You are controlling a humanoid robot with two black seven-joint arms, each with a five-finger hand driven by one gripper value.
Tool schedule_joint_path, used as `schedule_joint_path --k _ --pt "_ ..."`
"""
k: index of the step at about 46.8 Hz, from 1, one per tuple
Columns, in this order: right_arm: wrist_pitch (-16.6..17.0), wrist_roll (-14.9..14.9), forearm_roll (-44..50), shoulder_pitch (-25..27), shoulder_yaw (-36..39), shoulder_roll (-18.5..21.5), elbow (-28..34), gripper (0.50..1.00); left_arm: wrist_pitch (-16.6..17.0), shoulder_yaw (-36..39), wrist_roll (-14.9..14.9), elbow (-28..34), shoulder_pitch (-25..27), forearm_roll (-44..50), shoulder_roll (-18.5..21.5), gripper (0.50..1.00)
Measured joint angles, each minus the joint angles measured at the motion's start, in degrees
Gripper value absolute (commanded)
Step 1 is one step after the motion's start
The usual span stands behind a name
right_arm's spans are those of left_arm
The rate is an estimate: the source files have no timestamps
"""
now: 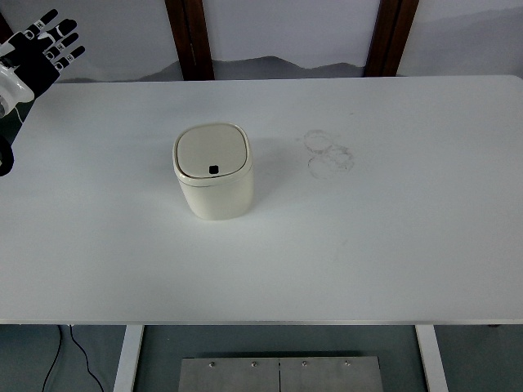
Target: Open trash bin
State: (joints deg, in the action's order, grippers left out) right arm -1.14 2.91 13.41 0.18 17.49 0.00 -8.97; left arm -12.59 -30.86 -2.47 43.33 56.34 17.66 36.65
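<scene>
A small cream trash bin [212, 171] with rounded corners stands upright on the white table [368, 229], left of the middle. Its lid [212, 152] lies flat and closed, with a small dark button near its front edge. My left hand [45, 45] is raised at the top left corner, beyond the table's far left edge and well away from the bin. Its fingers are spread and hold nothing. The right arm does not show.
Faint ring-shaped smudges [329, 152] mark the tabletop right of the bin. Two dark wooden posts [189, 37] stand behind the table's far edge. A table leg and a metal plate [279, 374] show below the near edge.
</scene>
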Motion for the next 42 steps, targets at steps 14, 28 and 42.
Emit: schedule_joint_path --k 14,28,42 --pt "0.0 0.0 0.0 0.0 0.0 0.0 0.0 0.995 0.0 0.0 -0.1 0.0 0.0 0.0 0.0 1.0" --pt "0.0 0.0 0.0 0.0 0.0 0.0 0.0 0.995 -0.1 0.0 -0.1 0.0 -0.2 0.0 -0.2 1.0" --pt "0.0 0.0 0.1 0.0 0.0 0.0 0.0 0.995 -0.1 0.0 -0.1 0.0 -0.6 0.2 -0.4 1.0"
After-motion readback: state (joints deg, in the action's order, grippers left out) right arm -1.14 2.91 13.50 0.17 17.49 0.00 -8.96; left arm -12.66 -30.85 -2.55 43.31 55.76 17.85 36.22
